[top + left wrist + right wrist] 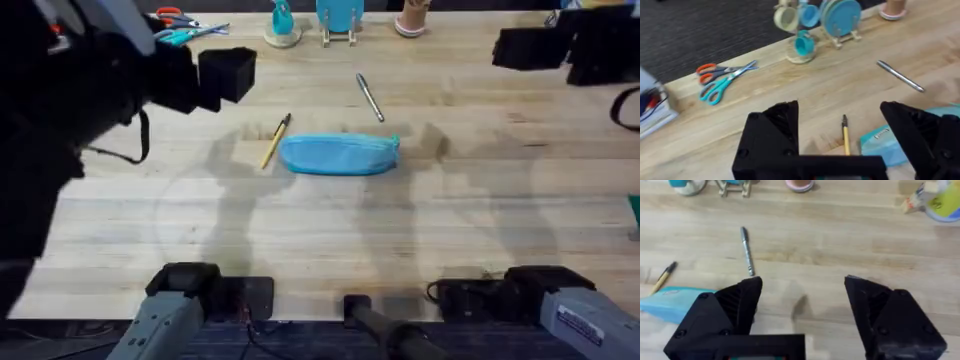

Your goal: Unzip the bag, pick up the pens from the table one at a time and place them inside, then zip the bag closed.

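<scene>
Bag (339, 155): lay mid-table, zipped.
Pens: yellow pen (276, 139) just off its left end; silver pen (370, 97) farther back.
My grippers: left gripper (840, 130) and right gripper (802, 307) spread, empty, hovering.
Risk: I judged tugging the zip without pinning the bag could drag it over the yellow pen.

floor: dark grey carpet (700, 30) past the tabletop's far edge | light: pretty even, soft shadows on the wood | far edge clutter: scissors (722, 77), mug rack (797, 30), plate stand (842, 20)
</scene>
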Available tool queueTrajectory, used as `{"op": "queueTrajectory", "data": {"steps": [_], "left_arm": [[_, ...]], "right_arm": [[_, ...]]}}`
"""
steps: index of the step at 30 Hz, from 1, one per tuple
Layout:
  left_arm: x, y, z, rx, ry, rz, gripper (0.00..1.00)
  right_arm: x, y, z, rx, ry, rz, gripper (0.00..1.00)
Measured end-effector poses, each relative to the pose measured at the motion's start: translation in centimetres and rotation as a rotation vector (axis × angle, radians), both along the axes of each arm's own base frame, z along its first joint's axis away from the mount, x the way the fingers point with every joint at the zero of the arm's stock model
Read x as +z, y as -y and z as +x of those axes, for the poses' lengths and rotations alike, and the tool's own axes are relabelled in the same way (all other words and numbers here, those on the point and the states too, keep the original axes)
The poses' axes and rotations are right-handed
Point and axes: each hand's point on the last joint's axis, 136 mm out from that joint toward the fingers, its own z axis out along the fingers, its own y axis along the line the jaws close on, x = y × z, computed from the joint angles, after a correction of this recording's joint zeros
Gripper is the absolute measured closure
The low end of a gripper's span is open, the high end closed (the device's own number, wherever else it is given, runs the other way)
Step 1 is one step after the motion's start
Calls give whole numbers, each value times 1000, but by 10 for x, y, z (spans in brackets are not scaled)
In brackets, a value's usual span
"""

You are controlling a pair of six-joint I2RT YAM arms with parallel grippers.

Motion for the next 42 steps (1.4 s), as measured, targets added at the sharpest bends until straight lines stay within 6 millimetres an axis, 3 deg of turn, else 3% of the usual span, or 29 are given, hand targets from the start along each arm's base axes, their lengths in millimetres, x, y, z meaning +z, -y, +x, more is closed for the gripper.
{"op": "queueTrajectory", "data": {"steps": [7, 13, 19, 24, 42], "left_arm": [[-13, 31, -2, -221, -61, 17, 8], [-35, 57, -27, -453, -129, 64, 7], [-55, 70, -57, -622, -190, 112, 8], [-65, 72, -71, -702, -208, 174, 8], [-71, 61, -67, -700, -195, 295, 8]], "right_arm": [[-12, -25, 1, 167, -82, 33, 5], [-22, -38, -15, 291, -135, 22, 5], [-28, -41, -23, 326, -168, 19, 5], [-28, -42, -22, 345, -161, 3, 5], [-31, -42, -27, 357, -183, -4, 5]]}}
